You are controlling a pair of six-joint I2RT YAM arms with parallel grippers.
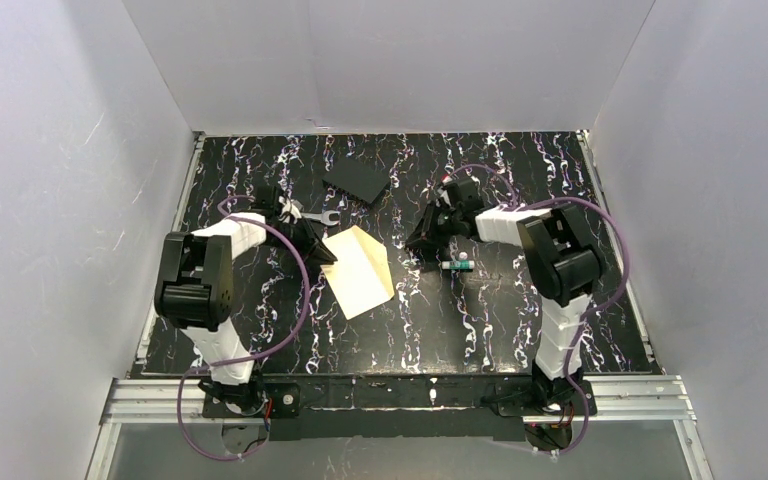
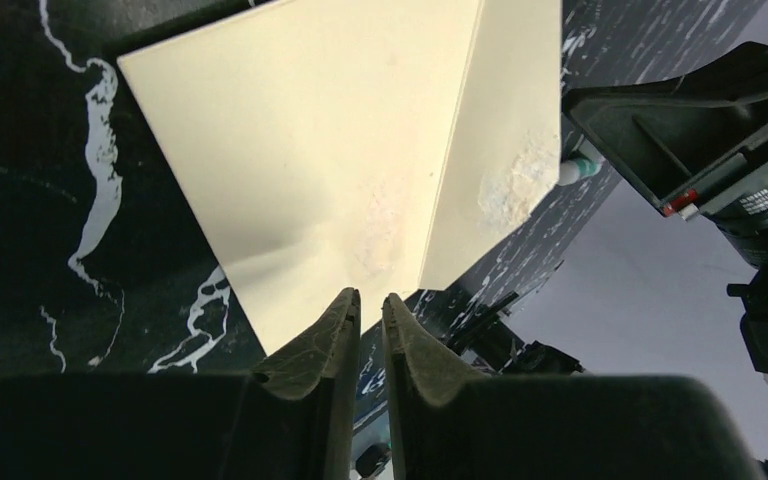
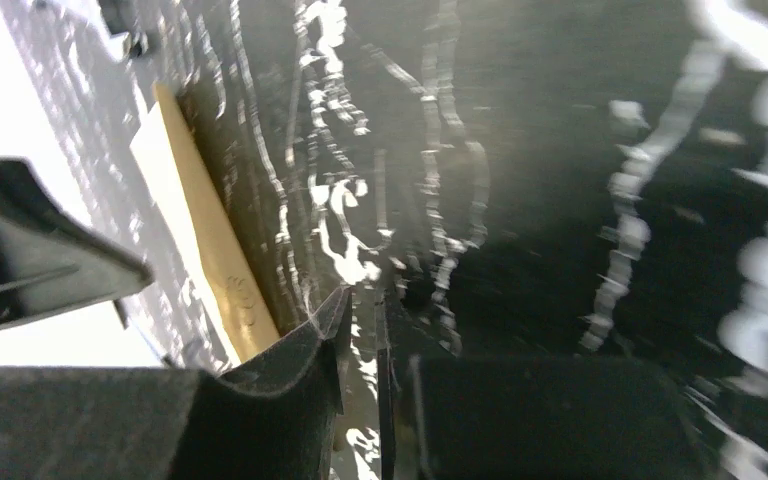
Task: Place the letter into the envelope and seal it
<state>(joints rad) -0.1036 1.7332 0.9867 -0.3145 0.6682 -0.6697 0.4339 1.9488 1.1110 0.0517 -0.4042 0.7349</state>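
cream envelope [image 1: 365,282] lies just right of the nearer left gripper [image 2: 368,305] (jaws nearly closed, grip unclear), long axis diagonal.

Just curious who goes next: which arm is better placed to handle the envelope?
Probably the left. The left gripper sits right at the envelope edge, jaws nearly together; the right gripper hangs apart from it, beside a small tube.

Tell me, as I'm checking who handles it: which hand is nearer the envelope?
Left. The left hand sits at the left edge of the envelope; the right hand is off to its right, with a strip of table between.
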